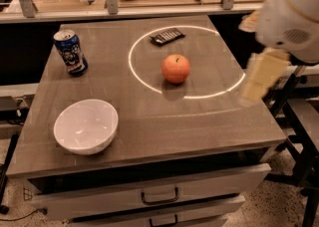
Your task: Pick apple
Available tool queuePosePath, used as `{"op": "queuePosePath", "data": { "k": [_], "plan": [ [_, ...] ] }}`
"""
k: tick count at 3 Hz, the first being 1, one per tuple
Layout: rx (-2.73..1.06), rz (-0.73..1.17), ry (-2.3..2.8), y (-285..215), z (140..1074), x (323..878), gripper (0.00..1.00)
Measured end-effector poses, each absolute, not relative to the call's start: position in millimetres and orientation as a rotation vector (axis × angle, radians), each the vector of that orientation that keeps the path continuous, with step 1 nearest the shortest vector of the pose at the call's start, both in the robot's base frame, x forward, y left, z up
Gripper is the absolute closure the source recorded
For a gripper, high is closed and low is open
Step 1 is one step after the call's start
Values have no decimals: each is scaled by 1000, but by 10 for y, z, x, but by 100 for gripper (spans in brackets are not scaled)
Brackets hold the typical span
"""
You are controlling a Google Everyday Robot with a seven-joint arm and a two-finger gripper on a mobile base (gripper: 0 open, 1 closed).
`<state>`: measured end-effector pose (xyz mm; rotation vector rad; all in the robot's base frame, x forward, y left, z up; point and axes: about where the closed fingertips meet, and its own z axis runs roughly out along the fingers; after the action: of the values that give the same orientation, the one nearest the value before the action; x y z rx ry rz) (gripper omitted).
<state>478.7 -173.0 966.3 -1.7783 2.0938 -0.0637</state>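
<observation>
The orange-red apple (pixel 175 68) sits upright on the grey-brown table (pixel 199 121), inside a bright white ring of light (pixel 144 79) on the far half of the top. My gripper (pixel 260 77) shows as a blurred cream-coloured piece under the white arm (pixel 291 17) at the right edge. It hangs above the table's right side, to the right of the apple and well apart from it. It holds nothing that I can see.
A white bowl (pixel 86 126) stands at the front left. A blue drink can (pixel 71 52) stands at the far left. A flat black object (pixel 167 36) lies behind the apple, inside the ring. Drawers (pixel 159 196) front the table; a rail runs behind it.
</observation>
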Motion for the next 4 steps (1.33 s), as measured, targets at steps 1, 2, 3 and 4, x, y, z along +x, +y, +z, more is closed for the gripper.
{"op": "queuePosePath", "data": {
  "k": [1,2,3,4],
  "plan": [
    [-1795,-4,1967,-1279,9460,5381,0],
    [-1752,130,1884,-846,9161,5956,0],
    [-1705,243,1907,-703,8866,6205,0],
    [-1688,301,1936,-675,8693,6243,0]
  ]
}}
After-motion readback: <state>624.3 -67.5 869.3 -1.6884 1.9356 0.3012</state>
